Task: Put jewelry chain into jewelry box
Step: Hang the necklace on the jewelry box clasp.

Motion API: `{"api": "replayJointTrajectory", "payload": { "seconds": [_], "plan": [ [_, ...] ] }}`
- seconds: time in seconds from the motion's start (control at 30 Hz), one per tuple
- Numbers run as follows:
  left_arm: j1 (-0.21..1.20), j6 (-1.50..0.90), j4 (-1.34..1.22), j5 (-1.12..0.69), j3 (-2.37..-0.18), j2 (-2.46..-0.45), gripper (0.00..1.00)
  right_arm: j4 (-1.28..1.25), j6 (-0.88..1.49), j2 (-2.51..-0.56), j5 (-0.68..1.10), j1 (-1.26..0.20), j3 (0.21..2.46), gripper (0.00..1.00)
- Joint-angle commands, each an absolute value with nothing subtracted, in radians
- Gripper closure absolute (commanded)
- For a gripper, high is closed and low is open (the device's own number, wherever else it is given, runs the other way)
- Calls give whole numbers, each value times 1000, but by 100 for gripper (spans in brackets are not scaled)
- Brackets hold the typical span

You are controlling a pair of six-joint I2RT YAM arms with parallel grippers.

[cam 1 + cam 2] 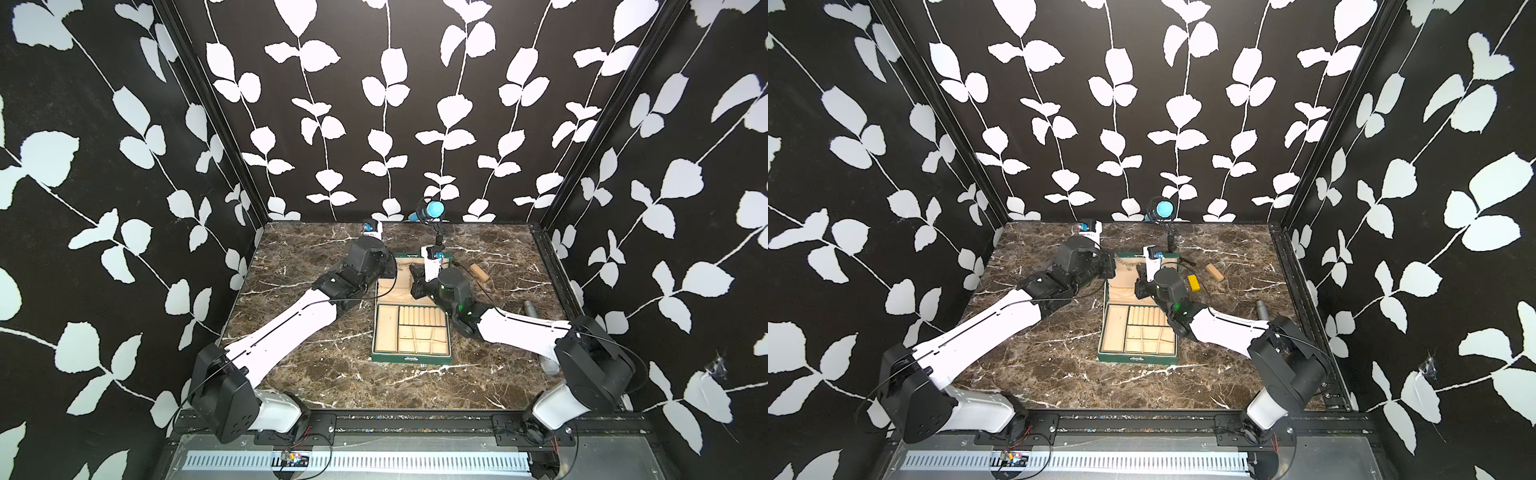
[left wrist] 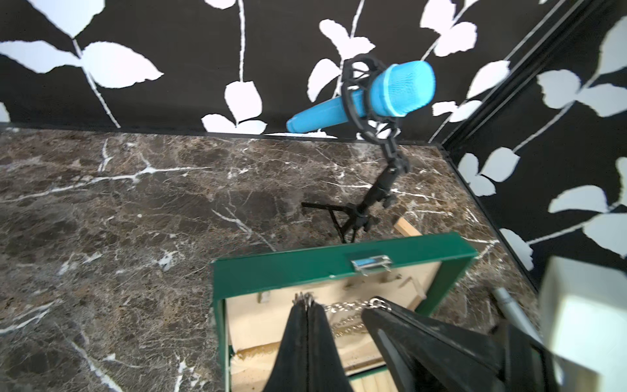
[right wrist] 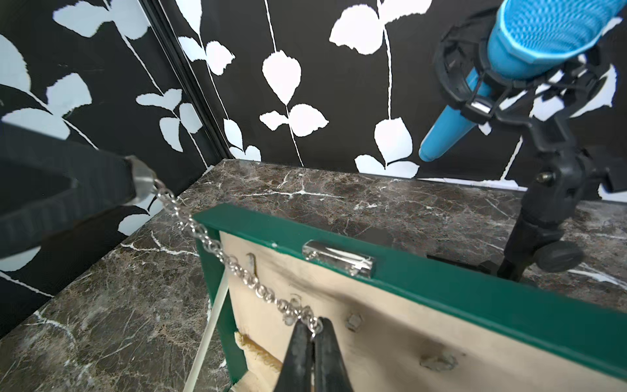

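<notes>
The jewelry chain (image 3: 234, 268) is a thin run of pale, silvery metal links with a larger clasp piece at one end. It hangs in the air, stretched between the two grippers just in front of the cream lining of the raised lid of the jewelry box (image 1: 411, 356), near the lid's small hooks (image 3: 353, 320). Whether it touches a hook cannot be told. The left gripper (image 2: 307, 302) is closed tight on the clasp end. The right gripper (image 3: 314, 328) is pinched shut on the other end, close to the lining.

There is one chain and one box. The box is dark green and stands open, with its lid upright and a small metal clasp (image 3: 339, 259) on the lid's rim. Its base holds cream compartments and a row of ring rolls (image 1: 417, 316).

Also on the desk (image 1: 311, 374) are one blue microphone (image 1: 432, 208) on a black stand behind the box, one wooden block (image 1: 480, 272), one yellow block (image 1: 1192, 281) beside the right arm, and one grey microphone (image 1: 530, 309) lying near the right edge.

The desk is dark brown marble-patterned with white veins. Black walls (image 1: 374, 104) printed with white leaves and vines close it in on three sides.
</notes>
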State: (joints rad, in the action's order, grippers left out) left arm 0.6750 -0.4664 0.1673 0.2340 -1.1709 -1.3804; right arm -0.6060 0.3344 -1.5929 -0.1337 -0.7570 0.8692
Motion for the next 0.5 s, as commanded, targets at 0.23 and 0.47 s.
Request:
{"api": "replayJointTrajectory", "payload": {
  "seconds": [0.23, 0.47],
  "plan": [
    [627, -501, 93, 178, -1147, -1411, 100, -658, 382, -1674, -102, -741, 919, 100],
    [625, -498, 80, 143, -1140, -1423, 100, -665, 405, -1685, -122, -737, 898, 100]
  ]
}}
